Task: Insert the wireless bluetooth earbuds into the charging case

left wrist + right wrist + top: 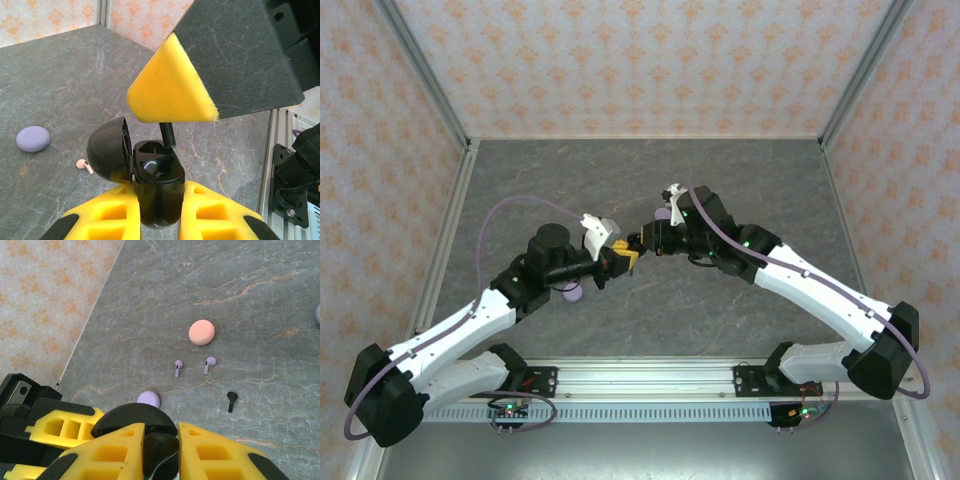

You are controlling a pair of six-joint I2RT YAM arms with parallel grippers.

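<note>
The left gripper point(157, 200) is clamping the open black case point(155, 170) while the right gripper point(161, 440) is pinching a black earbud point(168, 134), its stem touching the socket. Keeping the stem straight looks essential.

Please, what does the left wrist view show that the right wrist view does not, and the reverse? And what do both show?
Left wrist view, not right wrist: the inside of the open black case, a black earbud stem poking into it, and a pink earbud on the table.
Right wrist view, not left wrist: a peach round case, two lavender earbuds, and a loose black earbud.
Both: the black case with its lid up, gripped by the left fingers, and the gray table.
</note>
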